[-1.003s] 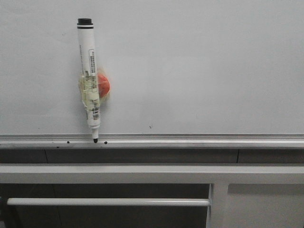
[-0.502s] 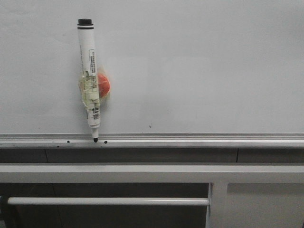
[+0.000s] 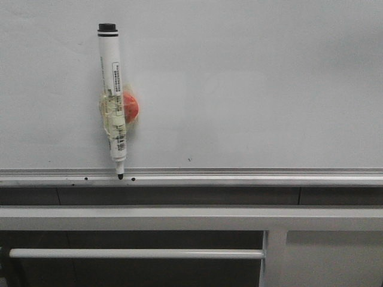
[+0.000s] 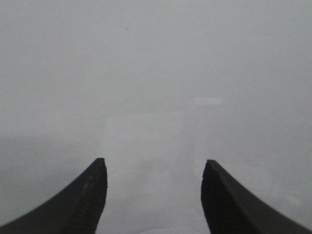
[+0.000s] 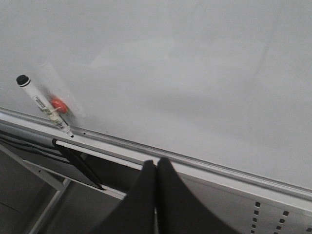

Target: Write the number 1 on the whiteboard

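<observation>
Spread wide at the left gripper (image 4: 154, 164), nothing between the pads, only blank glossy white ahead. Pressed shut at the right gripper (image 5: 156, 162), empty too, aimed toward the whiteboard (image 3: 257, 84) from below the silver rail (image 3: 251, 175).

No number 1 anywhere on the board; only tiny specks. Nothing in hand to write with.

Out at 10 o'clock in the front view: a marker (image 3: 114, 98), uncapped tip down at 6 o'clock touching the rail, fixed by clear tape (image 3: 106, 116) to a red magnet (image 3: 131, 106) at 3 o'clock of the barrel.

Likely trouble: tugging against the magnet and sliding the wet tip across the board, leaving a stray mark; pinching slick tape and slipping; knocking the marker off the rail toward the white bars (image 3: 137, 253) at 6 o'clock. Hard to judge approach with that featureless left wrist view. Nothing else between grippers and marker.
</observation>
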{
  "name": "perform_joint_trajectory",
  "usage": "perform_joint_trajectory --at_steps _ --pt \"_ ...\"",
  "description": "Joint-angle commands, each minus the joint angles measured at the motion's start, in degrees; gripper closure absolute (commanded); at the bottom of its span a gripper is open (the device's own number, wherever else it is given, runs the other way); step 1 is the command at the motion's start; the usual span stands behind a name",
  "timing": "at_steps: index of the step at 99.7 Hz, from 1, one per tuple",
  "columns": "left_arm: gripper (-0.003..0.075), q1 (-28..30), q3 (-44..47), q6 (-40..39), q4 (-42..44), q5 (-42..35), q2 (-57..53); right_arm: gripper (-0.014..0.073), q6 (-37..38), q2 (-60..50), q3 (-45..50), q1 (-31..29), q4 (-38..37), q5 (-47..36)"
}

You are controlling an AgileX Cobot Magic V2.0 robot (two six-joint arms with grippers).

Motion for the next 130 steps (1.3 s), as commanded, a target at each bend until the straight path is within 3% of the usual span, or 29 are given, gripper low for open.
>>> perform_joint_trajectory --at_steps 1,32,55,79,105,130 --pt "0.0313 -0.6 -1.6 -0.5 -1.9 -3.1 1.0 0.0657 -0.8 0.9 -1.6 0.7 0.0 -4.8" --pt "0.0309 -0.6 2.6 6.4 -2.7 -0.6 1.2 0.0657 -0.8 0.9 -0.1 0.7 0.2 -5.4" --pt "0.0309 -2.6 13.3 10.5 -16.6 -6.5 1.2 0.0657 -0.8 0.9 0.2 0.7 0.2 -5.7" --pt "0.0309 -12.8 18.4 11.8 -20.3 -12.8 1.2 0.0657 -0.8 0.9 0.2 0.7 0.2 -5.7" --pt "0.0310 -25.4 25.0 11.8 -20.3 -28.2 4.0 0.0657 -0.8 0.9 0.2 0.7 0.2 -5.7" --pt "0.0310 -37.2 26.0 11.6 -20.5 -42.1 14.2 0.0657 -0.8 0.9 0.2 0.7 0.2 -5.1"
